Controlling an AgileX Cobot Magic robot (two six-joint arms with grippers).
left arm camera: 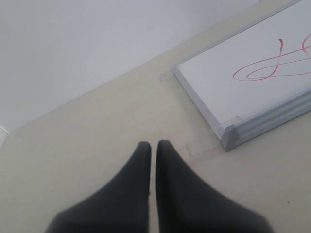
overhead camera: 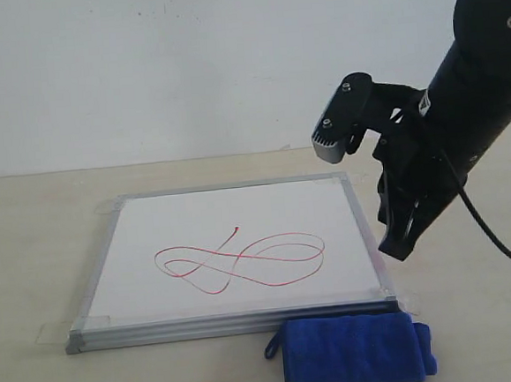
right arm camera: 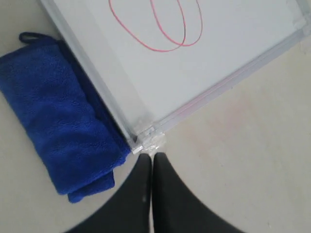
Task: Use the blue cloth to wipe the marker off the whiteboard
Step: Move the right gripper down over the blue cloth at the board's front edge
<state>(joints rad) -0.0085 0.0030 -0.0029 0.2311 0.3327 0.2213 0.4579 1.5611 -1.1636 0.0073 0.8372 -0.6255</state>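
The whiteboard (overhead camera: 231, 215) lies flat on the table, silver-framed, with taped corners. A red looping marker line (overhead camera: 241, 260) crosses its middle; part of that marker (right arm camera: 160, 29) also shows in the right wrist view, and its other end (left arm camera: 272, 65) in the left wrist view. The blue cloth (overhead camera: 355, 349) lies folded on the table against the board's near right edge, its loop pointing left. My right gripper (overhead camera: 399, 249) hangs shut and empty above the board's near right corner, beside the cloth (right arm camera: 53, 116). The left gripper (left arm camera: 151, 144) is shut over bare table off the board's (left arm camera: 252, 63) corner.
The tabletop (overhead camera: 31, 262) is pale beige, with a white wall (overhead camera: 140, 67) behind it. Clear tape tabs (overhead camera: 52, 332) stick out from the board's corners. The right arm's black cable (overhead camera: 499, 243) loops off to the right.
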